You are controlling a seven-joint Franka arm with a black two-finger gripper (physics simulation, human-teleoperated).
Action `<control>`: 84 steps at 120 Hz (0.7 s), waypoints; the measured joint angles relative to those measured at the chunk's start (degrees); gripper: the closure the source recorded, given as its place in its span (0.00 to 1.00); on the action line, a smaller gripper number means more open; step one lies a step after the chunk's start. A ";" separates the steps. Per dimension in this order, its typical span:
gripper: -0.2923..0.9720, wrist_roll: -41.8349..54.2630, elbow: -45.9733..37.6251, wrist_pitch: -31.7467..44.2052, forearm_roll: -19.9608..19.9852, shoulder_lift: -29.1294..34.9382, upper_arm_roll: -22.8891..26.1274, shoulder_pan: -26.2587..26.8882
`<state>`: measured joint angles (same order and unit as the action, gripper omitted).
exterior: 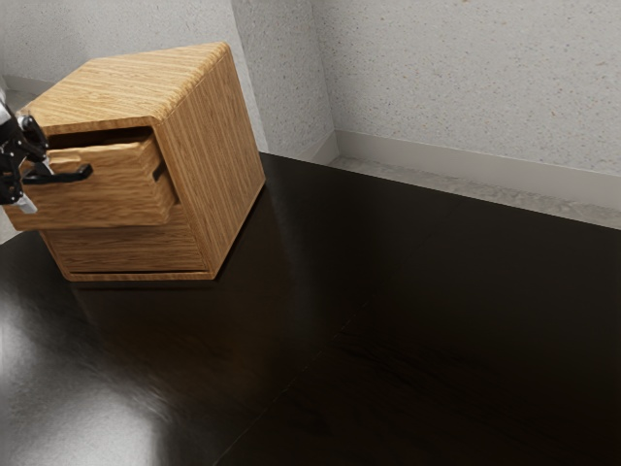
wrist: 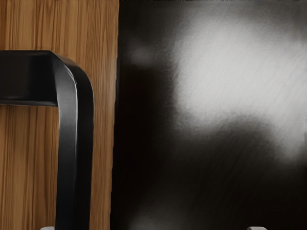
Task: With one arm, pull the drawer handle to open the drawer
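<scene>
Where the table runs toward its far edge by the wall, we see a wooden cabinet standing at the end the arm comes in from, turned at an angle to that edge. Its faces carry plain oak-coloured grain.

The upper drawer stands partly out of the cabinet. A dark gap shows above its front, and its side panel is exposed beside the cabinet's front corner. Below it, a second wooden front sits back in the body. The black handle juts from the drawer front, and the claw is right at it, cut by the exterior view's left edge. We can tell from the pictures that the claw is apart, not clamped on the handle.

In the wrist view the handle appears as a black bar with a rounded bend, lying over the grained drawer front. The front's straight edge runs just past the bend. Beyond that edge lies the dark, glossy table, with a pale reflection on it.

From the cabinet toward the near edge and the far-right corner, the table top is open dark wood with soft sheen. A pale strip and a skirting board follow the far edge.
</scene>
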<state>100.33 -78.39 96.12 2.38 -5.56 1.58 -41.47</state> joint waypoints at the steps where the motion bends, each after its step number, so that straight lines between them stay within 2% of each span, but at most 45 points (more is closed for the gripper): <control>1: 0.38 0.03 -0.18 -0.04 0.00 0.11 0.00 0.01; 37: 0.42 0.73 -7.28 -0.62 0.08 6.18 -0.41 -0.09; 46: 0.40 0.83 -8.92 -0.54 0.08 7.30 0.09 -0.73; 57: 0.43 0.91 -10.89 -0.40 0.08 9.37 0.30 -1.04; 84: 0.40 0.98 -15.22 -0.24 0.01 14.26 0.82 -0.06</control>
<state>101.31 -93.61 95.88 2.39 8.70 2.40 -41.53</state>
